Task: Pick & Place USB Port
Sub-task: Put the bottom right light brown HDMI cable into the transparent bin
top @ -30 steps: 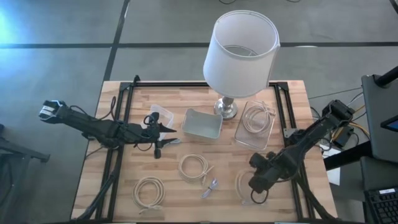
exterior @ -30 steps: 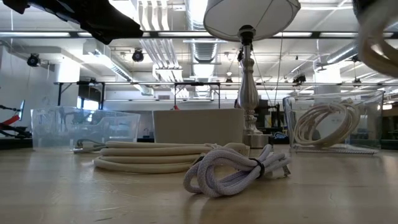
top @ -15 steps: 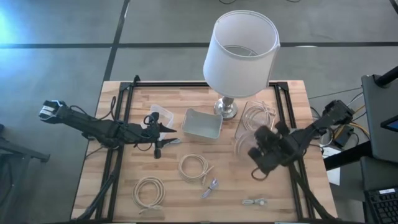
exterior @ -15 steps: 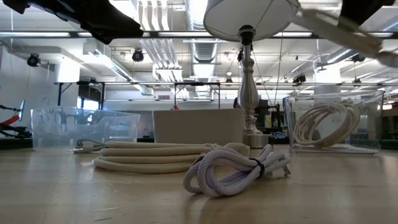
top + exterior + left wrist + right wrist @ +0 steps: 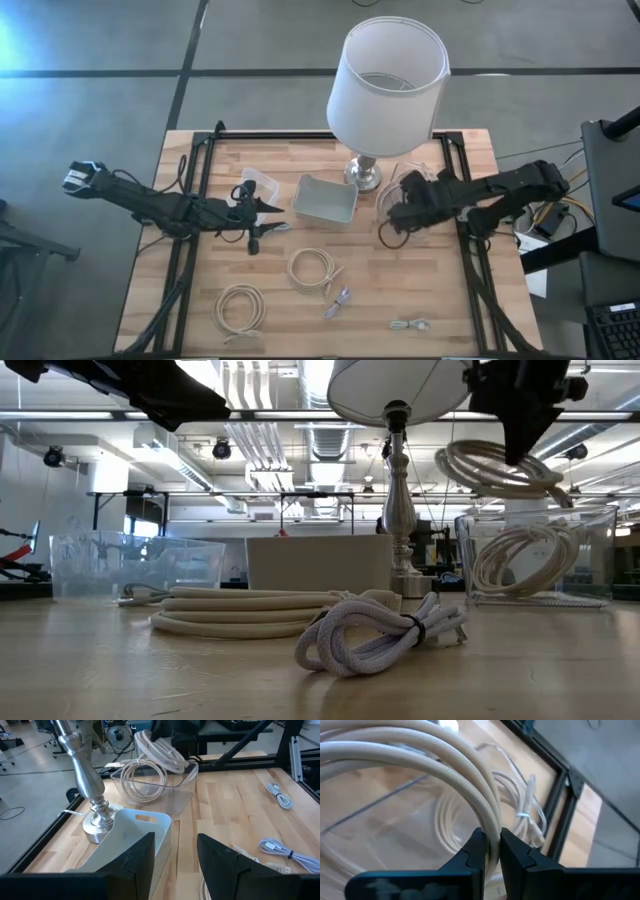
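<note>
My right gripper (image 5: 405, 212) is shut on a coiled cream cable (image 5: 495, 468) and hangs over the clear container (image 5: 535, 555) at the table's right, just in front of the lamp. That container holds another cream coil (image 5: 520, 560). In the left wrist view the held coil (image 5: 157, 752) hovers above the container's rim. My left gripper (image 5: 262, 215) is open and waits left of the grey bin (image 5: 325, 200), touching nothing. My right gripper pinches several strands of the cream coil (image 5: 490, 820) between its two fingers (image 5: 475, 847), at one side of the loop. The fingers come from above, pointing down, and lie across the strands. The coil hangs tilted below them, lifted clear above the container's rim.
A lamp (image 5: 390, 80) with a wide white shade stands at the far middle. A small clear tub (image 5: 258, 185) sits by my left gripper. Two cream coils (image 5: 312, 268) (image 5: 240, 307), a pale bundled cable (image 5: 338, 300) and a small cable (image 5: 410, 324) lie on the near half.
My right gripper has risen from the table's near right corner with the cream coil, travelled toward the far edge and turned toward the left, ending over the clear container. The coil was already off the table and still hangs in the air. A small cable stays near the near edge.
</note>
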`<state>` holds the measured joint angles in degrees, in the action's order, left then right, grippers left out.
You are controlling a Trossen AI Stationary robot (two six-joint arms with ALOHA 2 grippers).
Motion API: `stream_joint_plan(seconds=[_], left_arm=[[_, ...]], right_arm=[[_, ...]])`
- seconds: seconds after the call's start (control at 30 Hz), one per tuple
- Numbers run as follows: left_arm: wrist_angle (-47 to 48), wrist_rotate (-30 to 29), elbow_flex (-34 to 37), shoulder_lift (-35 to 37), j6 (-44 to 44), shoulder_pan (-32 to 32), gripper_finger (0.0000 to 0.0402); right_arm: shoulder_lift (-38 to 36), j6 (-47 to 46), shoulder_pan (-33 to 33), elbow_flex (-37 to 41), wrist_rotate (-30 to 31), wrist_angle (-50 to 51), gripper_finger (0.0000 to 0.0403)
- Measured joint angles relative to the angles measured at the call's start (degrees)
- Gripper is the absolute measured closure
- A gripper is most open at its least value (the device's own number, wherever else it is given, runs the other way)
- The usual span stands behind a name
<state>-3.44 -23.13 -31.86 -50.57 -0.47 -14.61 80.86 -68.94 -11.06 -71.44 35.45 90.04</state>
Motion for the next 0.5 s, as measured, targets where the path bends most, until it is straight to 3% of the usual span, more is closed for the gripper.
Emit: stream_joint_plan(seconds=[0.17, 0.5], left_arm=[[0.00, 0.00, 0.07, -0.02, 0.26, 0.00, 0.0250], [0.02, 0.01, 0.18, -0.02, 0.24, 0.00, 0.0250]], right_arm=[[0.00, 0.44, 4.68, 1.88, -6.86, -0.01, 0.0373], [0.00, -1.12, 8.16, 8.25, -13.09, -0.06, 0.0373]])
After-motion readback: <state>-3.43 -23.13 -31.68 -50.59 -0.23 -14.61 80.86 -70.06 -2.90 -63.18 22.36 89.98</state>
